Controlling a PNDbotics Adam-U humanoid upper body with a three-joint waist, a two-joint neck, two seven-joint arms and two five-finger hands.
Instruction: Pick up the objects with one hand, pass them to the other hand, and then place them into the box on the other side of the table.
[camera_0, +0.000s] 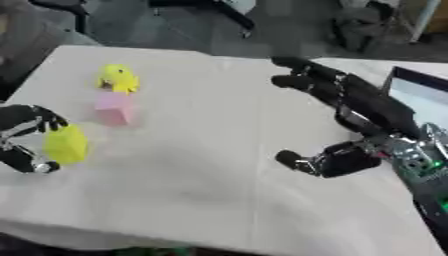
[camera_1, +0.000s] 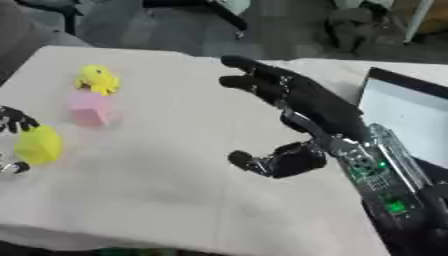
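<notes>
left hand (camera_0: 31, 137) at 9 o'clock, curled round yellow-green block (camera_0: 66, 145) | right hand (camera_0: 337, 100) at 3 o'clock, fingers spread, holding nothing | risk: block slips during handover, wide gap between hands

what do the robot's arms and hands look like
Both hands are black, with jointed fingers and a thumb. The right hand sits on a black forearm whose wrist section is silver, with an exposed green circuit board showing small lit green spots. The left hand shows black fingers with silver-grey parts near its tips; its arm is out of view.
</notes>
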